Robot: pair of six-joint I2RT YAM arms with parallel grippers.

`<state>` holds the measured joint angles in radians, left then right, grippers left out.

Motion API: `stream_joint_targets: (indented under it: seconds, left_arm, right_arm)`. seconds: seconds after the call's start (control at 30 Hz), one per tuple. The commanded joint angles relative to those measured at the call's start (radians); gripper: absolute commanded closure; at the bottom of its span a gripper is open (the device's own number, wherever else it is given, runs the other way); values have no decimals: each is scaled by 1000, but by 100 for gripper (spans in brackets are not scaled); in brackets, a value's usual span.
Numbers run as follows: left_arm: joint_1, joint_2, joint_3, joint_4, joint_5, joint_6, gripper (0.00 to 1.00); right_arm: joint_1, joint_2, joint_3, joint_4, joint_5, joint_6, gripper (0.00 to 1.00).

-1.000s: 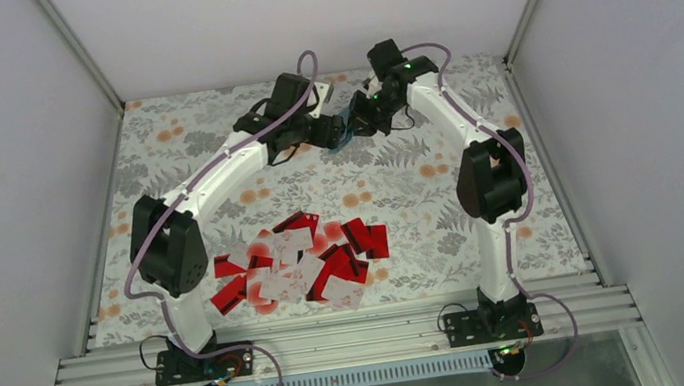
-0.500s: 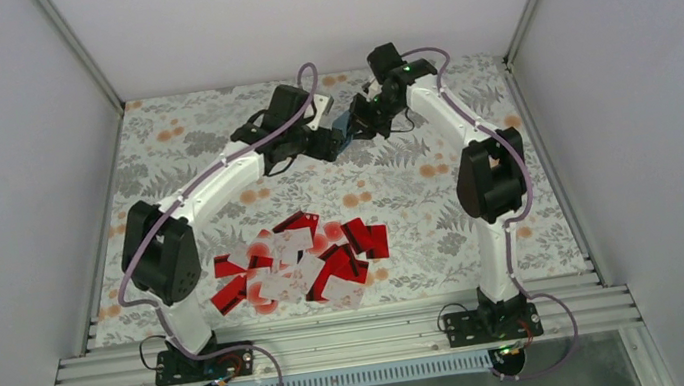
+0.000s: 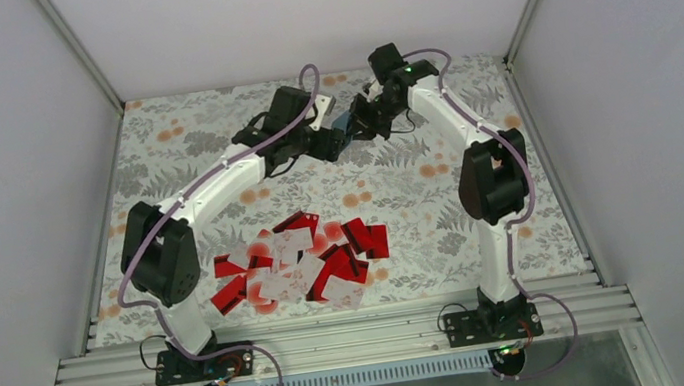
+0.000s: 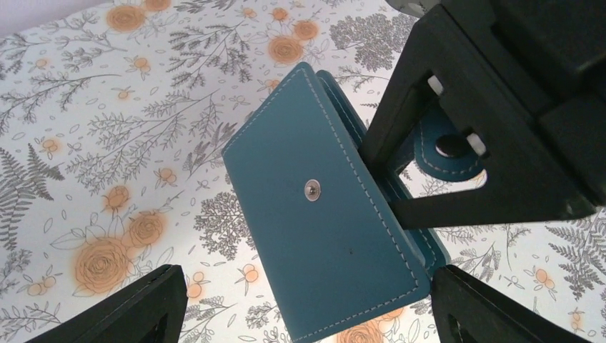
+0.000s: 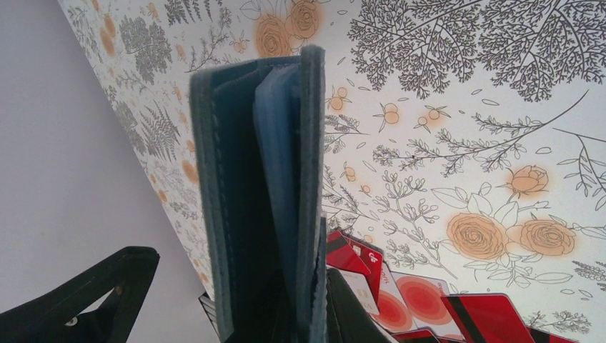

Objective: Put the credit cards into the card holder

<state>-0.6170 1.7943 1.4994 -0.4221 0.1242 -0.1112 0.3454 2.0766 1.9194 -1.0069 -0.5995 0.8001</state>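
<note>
The teal card holder (image 4: 321,214) hangs in the air at the far middle of the table, its snap stud facing the left wrist camera. My right gripper (image 5: 314,314) is shut on one flap of the card holder (image 5: 257,200), which shows edge-on and slightly parted. My left gripper (image 4: 306,279) is open, with one finger on each side of the holder's lower end and neither touching it. From above, the holder (image 3: 343,132) sits between the left gripper (image 3: 329,144) and the right gripper (image 3: 356,128). The credit cards (image 3: 298,265), red and white, lie in a loose pile near the front.
The floral cloth (image 3: 439,189) covers the whole table inside pale walls. An aluminium rail (image 3: 338,340) runs along the near edge by the arm bases. Some credit cards (image 5: 429,304) show below the right gripper.
The left arm has shifted a little toward the front, and the holder still shows between the two grippers. The right gripper has kept its grip, and the card pile has not moved.
</note>
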Motion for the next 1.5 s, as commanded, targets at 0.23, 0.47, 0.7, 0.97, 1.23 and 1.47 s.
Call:
stream_joint_targets:
  seconds: [0.23, 0.47, 0.7, 0.97, 1.23, 1.47]
  left_arm:
    - [-9, 35, 70, -45, -234, 8, 23]
    - [11, 69, 79, -94, -296, -68, 32]
    - [110, 111, 31, -36, -34, -153, 39]
    - [214, 148, -78, 168, 361, -205, 55]
    - [241, 214, -56, 243, 500, -255, 70]
    - [272, 226, -91, 278, 539, -279, 98]
  right_arm:
    - [0, -66, -30, 13, -28, -5, 96]
    - [0, -72, -62, 44, -47, -22, 96]
    - [3, -98, -171, 196, -117, -85, 96]
    - [7, -86, -219, 308, -146, -196, 96]
    - [6, -29, -180, 370, -181, -276, 96]
    - [-3, 35, -185, 410, -192, -316, 96]
